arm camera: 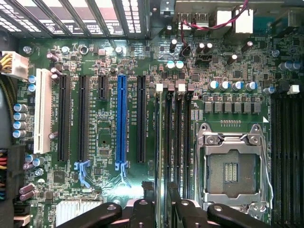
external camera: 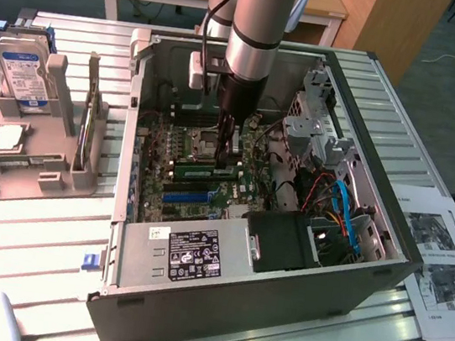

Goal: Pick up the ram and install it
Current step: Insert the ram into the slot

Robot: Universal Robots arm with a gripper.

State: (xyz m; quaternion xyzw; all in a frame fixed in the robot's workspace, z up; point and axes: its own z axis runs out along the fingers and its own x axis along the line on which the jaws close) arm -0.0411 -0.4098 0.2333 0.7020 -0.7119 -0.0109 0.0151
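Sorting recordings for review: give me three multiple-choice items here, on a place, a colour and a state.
1. Where is the gripper relative to the open grey metal computer case? A beside it; B inside, above the green motherboard; C behind it.
2. The long plastic slot flanked by black slots is: A blue; B red; C yellow.
3. The metal-framed processor socket is: A under a cooler; B uncovered; C taped over.
B, the case walls surround it; A, blue shows plainly; B, its contacts lie exposed.
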